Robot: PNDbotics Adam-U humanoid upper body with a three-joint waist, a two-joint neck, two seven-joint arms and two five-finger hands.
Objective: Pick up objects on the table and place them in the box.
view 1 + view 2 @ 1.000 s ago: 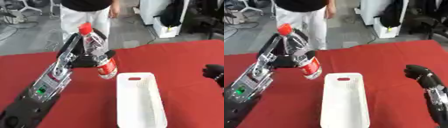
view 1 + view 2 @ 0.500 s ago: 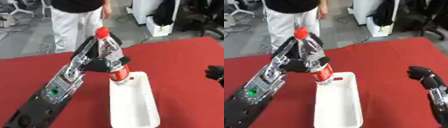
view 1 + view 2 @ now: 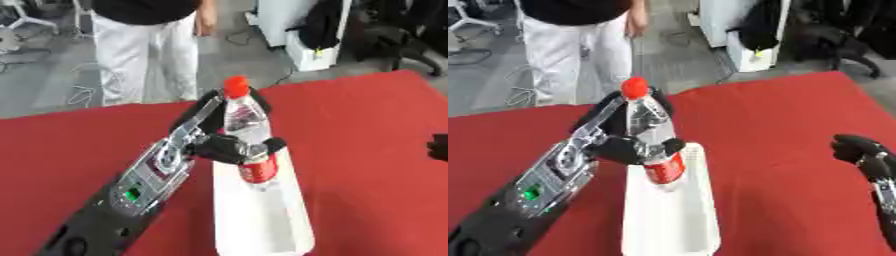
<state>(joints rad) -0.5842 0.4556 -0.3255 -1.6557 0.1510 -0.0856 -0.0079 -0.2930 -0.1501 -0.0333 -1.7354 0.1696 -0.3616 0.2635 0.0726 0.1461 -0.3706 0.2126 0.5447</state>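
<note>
A clear plastic bottle (image 3: 246, 137) with a red cap and red label is held upright, tilted slightly, over the far end of the long white box (image 3: 262, 220). My left hand (image 3: 227, 148) is shut on the bottle's middle, fingers wrapped around it. The bottle's base hangs just inside or above the box's rim; I cannot tell which. My right hand (image 3: 861, 151) shows at the right edge over the red table, fingers nearly straight and holding nothing.
The red tablecloth (image 3: 367, 125) covers the table, with its far edge running behind the bottle. A person in white trousers (image 3: 144, 55) stands beyond the far edge. Office chairs and a white cabinet stand on the grey floor behind.
My left arm carried the bottle rightward from beside the box to above its far end. The view has also shifted. My right hand stayed at the right edge.
</note>
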